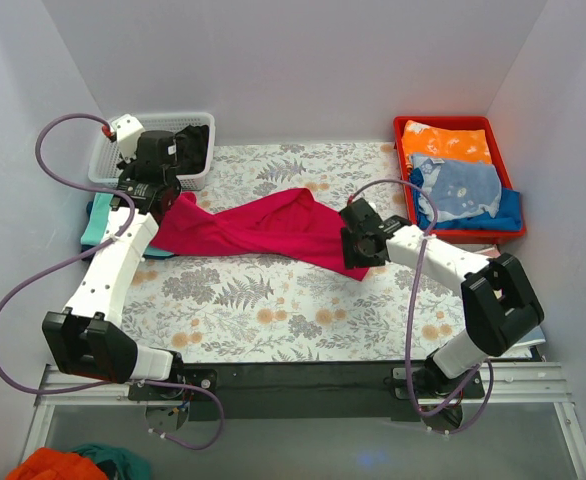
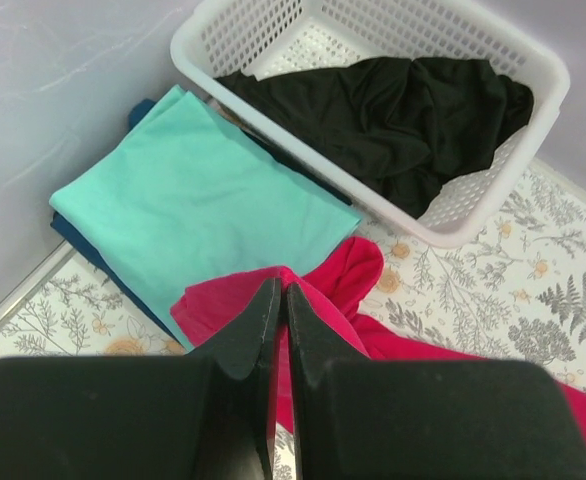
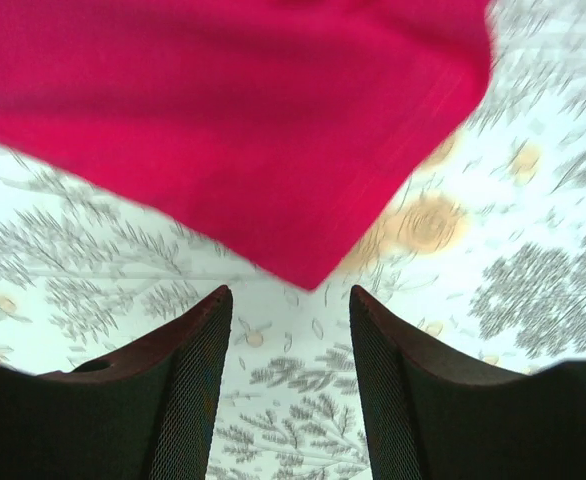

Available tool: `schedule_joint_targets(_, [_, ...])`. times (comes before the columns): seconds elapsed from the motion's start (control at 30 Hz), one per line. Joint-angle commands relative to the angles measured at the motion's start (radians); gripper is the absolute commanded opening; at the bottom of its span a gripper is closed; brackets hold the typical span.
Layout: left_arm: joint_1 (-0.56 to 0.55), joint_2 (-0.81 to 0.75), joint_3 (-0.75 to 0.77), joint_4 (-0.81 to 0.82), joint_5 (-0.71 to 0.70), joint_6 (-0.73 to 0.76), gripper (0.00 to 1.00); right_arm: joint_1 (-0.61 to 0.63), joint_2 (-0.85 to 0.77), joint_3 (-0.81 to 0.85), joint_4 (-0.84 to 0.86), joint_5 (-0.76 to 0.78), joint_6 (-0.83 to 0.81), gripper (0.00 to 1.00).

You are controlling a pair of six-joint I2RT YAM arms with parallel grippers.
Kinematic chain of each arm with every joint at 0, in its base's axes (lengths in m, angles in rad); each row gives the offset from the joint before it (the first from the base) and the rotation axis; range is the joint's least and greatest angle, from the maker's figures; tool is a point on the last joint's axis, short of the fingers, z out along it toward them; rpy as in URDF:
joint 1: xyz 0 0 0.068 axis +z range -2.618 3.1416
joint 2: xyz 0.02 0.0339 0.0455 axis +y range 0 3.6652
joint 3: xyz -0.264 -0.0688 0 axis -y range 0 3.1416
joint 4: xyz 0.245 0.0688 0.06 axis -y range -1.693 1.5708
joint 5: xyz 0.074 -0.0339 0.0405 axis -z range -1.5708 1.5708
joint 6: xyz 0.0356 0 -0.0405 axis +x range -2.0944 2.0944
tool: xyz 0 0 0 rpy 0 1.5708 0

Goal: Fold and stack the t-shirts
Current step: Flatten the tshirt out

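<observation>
Left claw (image 2: 281,292) pinching red tee (image 2: 358,270), right claw (image 3: 290,295) agape

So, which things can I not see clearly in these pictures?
Dark blue t-shirt: left wrist view, the teal t-shirt covers all but its edges.
Black t-shirt: top view, the left arm hides most of it and its white basket.
Red t-shirt: right wrist view, blurred and cut off by the top edge.

overhead view spans the table (image 1: 273,300); both close wrist views look down, sharing the red t-shirt (image 1: 263,230).
</observation>
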Motion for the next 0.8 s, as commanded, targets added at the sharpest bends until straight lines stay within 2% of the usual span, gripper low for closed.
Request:
schedule_joint_targets(0.0, [0.007, -0.009, -0.028, 0.009, 0.019, -0.031, 0.0, 0.039, -0.014, -0.092, -0.012, -0.011, 0.097, 0.57])
schedule_joint_targets(0.23, [0.011, 0.003, -0.045, 0.017, 0.038, -0.023, 0.0, 0.039, 0.039, -0.057, 0.014, 0.085, 0.088, 0.57])
schedule_joint_targets(0.77, [0.03, 0.006, -0.061, 0.025, 0.058, -0.017, 0.0, 0.036, 0.148, -0.074, 0.139, 0.071, 0.081, 0.57])
